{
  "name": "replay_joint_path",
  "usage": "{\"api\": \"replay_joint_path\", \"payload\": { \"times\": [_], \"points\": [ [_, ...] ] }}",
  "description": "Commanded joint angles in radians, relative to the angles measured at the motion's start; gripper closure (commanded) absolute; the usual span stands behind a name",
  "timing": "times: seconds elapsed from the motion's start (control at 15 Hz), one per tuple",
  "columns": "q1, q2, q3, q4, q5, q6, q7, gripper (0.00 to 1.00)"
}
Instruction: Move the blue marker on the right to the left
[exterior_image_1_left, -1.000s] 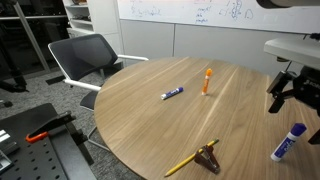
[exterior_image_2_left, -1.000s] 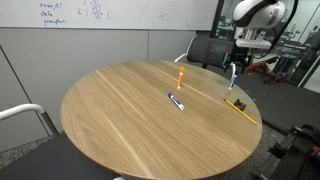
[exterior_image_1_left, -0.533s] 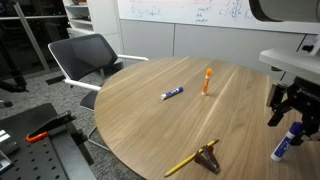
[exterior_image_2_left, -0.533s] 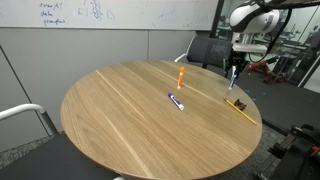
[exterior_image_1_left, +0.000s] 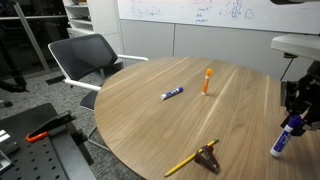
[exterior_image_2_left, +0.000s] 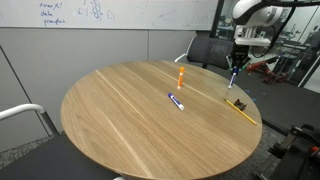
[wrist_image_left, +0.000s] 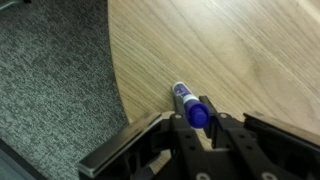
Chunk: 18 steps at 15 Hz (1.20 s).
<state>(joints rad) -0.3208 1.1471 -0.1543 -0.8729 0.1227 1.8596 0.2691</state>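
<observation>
Item: blue marker (wrist_image_left: 186, 100), at the desk (exterior_image_1_left: 150, 125) rim beside the carpet (wrist_image_left: 50, 70), white barrel slanting down to the wood, well apart from the orange marker (exterior_image_1_left: 206, 80) and slim marker (exterior_image_1_left: 172, 93) near the middle. My gripper (wrist_image_left: 197, 128) is clenched on its blue cap, a finger pressed against each side.

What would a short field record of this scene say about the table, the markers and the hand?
surface: round wooden table
target: blue marker on the table, near its edge
hand: hand straddling the marker's blue cap; grip unclear
others: slim blue marker, orange marker, yellow pencil, each apart from the rest
</observation>
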Motion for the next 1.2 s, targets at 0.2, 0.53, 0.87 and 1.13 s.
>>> {"api": "replay_joint_path", "payload": {
  "times": [0.2, 0.53, 0.87, 1.13],
  "points": [
    [0.047, -0.151, 0.017, -0.137, 0.000, -0.010, -0.032, 0.95],
    [0.103, -0.313, 0.060, -0.367, -0.006, 0.066, -0.232, 0.95],
    [0.145, -0.453, 0.086, -0.598, -0.046, 0.111, -0.387, 0.95],
    [0.167, -0.557, 0.098, -0.803, -0.086, 0.212, -0.470, 0.95]
  ]
}}
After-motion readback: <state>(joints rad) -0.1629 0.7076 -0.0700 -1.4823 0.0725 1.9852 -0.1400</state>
